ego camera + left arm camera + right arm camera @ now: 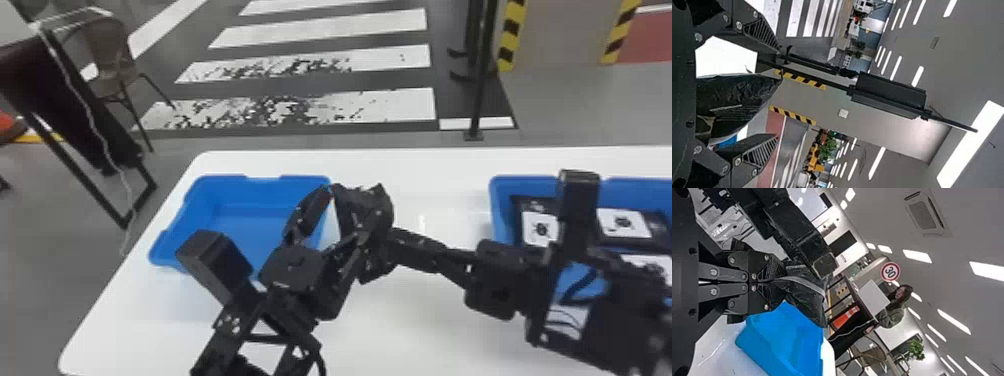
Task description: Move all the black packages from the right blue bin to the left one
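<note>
Right claw clamped on one end of the black package, robot's 12 o'clock, near left bin at 11. Left claw open, fingers astride it. Crinkled film: probably light, floppy, slick. From here I'd grab the bulky middle, squeeze gently, avoid loose edges.

The painted crosswalk indoors suggests a test hall.

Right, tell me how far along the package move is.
Nothing looks delivered yet: the left bin shows bare blue inside where visible. One black package is in hand, clamped by the right gripper, the left gripper open around it. Several labelled packages are left in the right bin.
</note>
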